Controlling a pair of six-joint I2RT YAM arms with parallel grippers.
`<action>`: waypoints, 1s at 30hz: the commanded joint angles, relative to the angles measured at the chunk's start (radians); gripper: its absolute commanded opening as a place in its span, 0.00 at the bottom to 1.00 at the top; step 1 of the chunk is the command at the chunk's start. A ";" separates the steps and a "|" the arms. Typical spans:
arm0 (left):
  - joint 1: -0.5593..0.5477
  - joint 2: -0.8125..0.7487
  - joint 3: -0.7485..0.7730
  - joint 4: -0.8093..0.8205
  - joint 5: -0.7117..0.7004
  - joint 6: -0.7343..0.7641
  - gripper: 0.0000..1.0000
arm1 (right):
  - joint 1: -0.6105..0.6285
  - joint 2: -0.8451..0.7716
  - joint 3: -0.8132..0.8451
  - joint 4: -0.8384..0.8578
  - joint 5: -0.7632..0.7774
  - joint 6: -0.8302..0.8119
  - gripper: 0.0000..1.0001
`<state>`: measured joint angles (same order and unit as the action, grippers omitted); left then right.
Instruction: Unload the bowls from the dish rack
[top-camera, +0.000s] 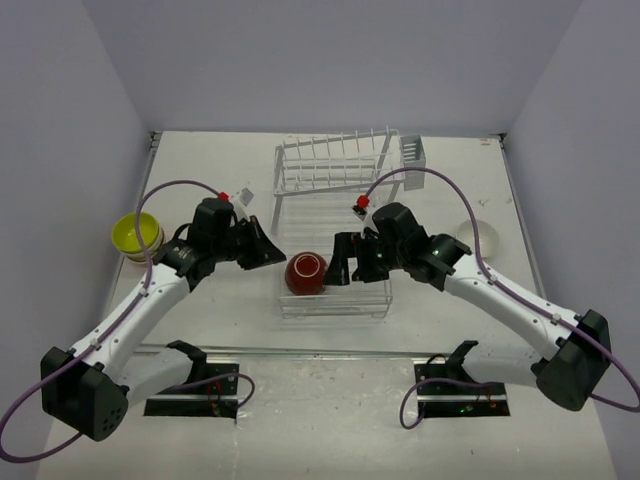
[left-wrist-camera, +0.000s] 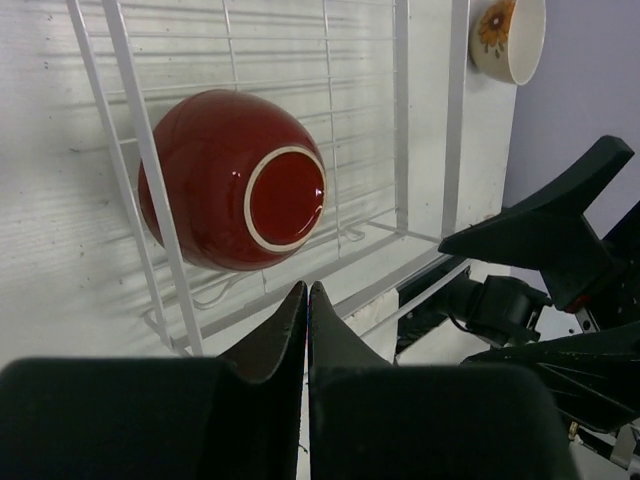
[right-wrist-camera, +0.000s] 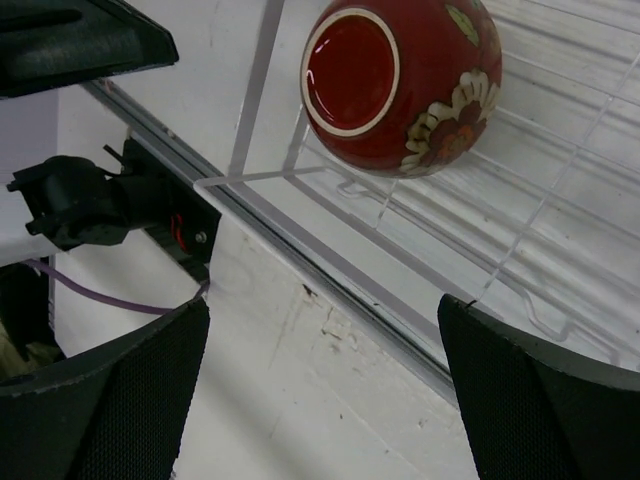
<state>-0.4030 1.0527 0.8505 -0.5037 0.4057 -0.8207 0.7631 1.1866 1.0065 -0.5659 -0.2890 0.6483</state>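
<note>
One dark red bowl with a white foot ring lies foot-up in the near left corner of the white wire dish rack. In the left wrist view the dark red bowl sits just beyond my left gripper, which is shut and empty. Seen from above, the left gripper is just left of the bowl. My right gripper stands open just right of it. In the right wrist view the bowl shows a flower pattern beyond the open right gripper.
A lime-yellow bowl sits on another bowl at the table's left. A cream bowl stands at the right, with a flower on its outside. The rack's tines and a cutlery basket are at the back.
</note>
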 joint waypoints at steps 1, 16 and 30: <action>-0.062 0.015 -0.007 -0.006 -0.051 -0.031 0.00 | -0.015 0.039 0.007 0.096 -0.093 0.022 0.95; -0.086 0.112 -0.025 -0.004 -0.110 -0.018 0.00 | -0.102 0.218 -0.017 0.213 -0.211 0.037 0.95; -0.088 0.165 -0.001 -0.022 -0.134 -0.011 0.00 | -0.122 0.337 -0.060 0.305 -0.217 0.025 0.95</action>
<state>-0.4850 1.2114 0.8246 -0.5083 0.2943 -0.8352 0.6468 1.5112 0.9531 -0.3134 -0.4736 0.6739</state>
